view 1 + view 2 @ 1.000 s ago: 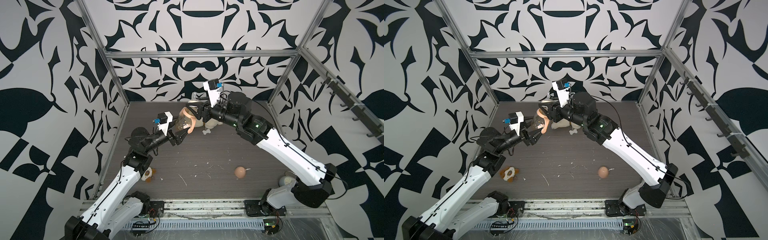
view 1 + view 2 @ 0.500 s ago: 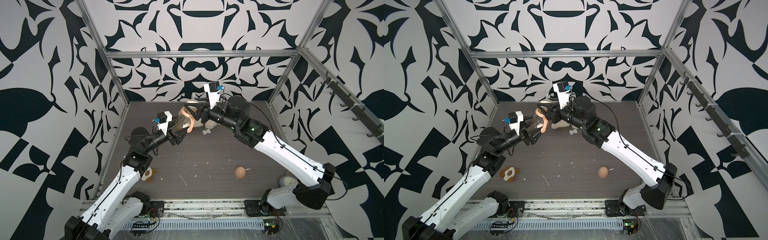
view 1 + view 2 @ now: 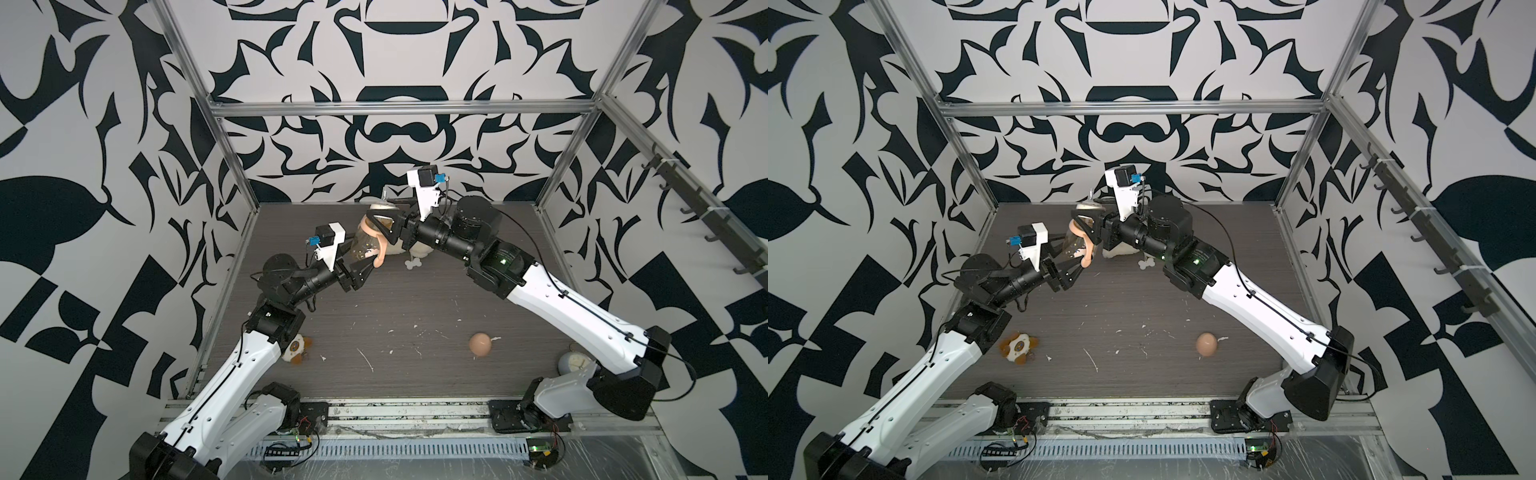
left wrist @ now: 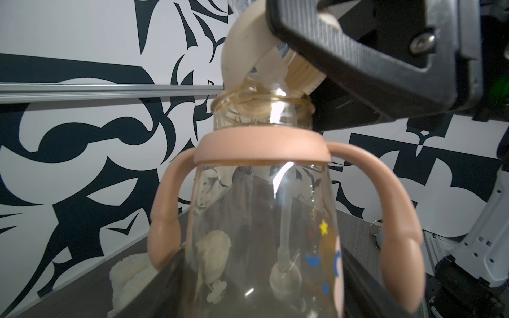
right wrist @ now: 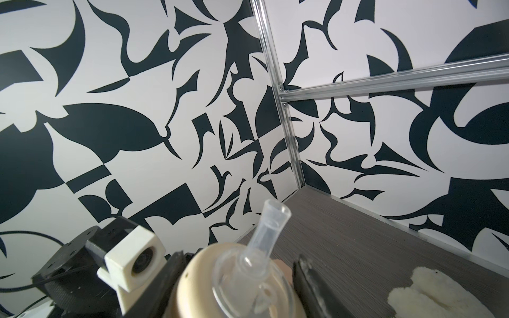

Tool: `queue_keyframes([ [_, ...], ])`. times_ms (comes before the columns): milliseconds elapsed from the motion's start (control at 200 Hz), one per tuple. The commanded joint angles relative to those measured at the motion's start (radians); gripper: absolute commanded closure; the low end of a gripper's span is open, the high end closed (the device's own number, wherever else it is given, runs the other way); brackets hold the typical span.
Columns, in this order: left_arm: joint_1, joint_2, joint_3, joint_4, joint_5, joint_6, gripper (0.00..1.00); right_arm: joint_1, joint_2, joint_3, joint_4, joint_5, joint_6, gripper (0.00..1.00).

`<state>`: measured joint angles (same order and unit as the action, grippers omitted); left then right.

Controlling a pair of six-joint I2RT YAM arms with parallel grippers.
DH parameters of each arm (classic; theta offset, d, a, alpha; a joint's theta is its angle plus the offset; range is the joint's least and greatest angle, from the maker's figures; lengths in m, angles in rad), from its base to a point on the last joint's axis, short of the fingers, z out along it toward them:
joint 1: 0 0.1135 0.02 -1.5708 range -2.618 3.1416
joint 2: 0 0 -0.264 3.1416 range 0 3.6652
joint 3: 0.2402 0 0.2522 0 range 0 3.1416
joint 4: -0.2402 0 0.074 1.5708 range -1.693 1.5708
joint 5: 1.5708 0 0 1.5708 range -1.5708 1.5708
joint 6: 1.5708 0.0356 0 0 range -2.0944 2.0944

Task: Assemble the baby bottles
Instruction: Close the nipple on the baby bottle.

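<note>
Evidently the bottle (image 4: 261, 234) is held tilted in the air above the worktop (image 3: 415, 303), the pink handle ring (image 4: 261, 150) already round its neck; the left claw (image 3: 363, 268) is clamped on its base, presumably to steady it. The cream collar (image 4: 242, 55) sits askew on the mouth, its straw (image 4: 283, 239) hanging inside; the right claw (image 5: 237, 278) grips that collar, likely to level it and screw it down. The pink cap (image 3: 479, 344) lies on the worktop, well apart.
</note>
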<state>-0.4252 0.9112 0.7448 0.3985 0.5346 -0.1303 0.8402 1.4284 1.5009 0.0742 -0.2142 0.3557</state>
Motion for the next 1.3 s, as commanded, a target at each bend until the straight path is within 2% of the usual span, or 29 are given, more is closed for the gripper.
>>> queue_keyframes([
  [0,-0.006,-0.021,0.039,0.045,0.022,0.014,1.0,0.018,-0.021,-0.03,0.029,-0.017,-0.022,0.41],
  [415,-0.006,-0.032,0.033,0.03,0.027,0.014,1.0,0.031,-0.024,-0.034,0.057,0.05,-0.095,0.41],
  [670,-0.006,-0.034,0.031,0.028,0.033,0.016,1.0,0.031,-0.014,-0.039,0.063,0.067,-0.093,0.4],
  [955,-0.006,-0.045,0.03,0.012,0.033,0.026,1.0,0.033,0.008,-0.01,-0.007,0.079,-0.096,0.39],
  [1295,-0.006,-0.055,0.033,-0.015,0.036,0.047,1.0,0.036,0.026,0.043,-0.139,-0.033,-0.109,0.38],
])
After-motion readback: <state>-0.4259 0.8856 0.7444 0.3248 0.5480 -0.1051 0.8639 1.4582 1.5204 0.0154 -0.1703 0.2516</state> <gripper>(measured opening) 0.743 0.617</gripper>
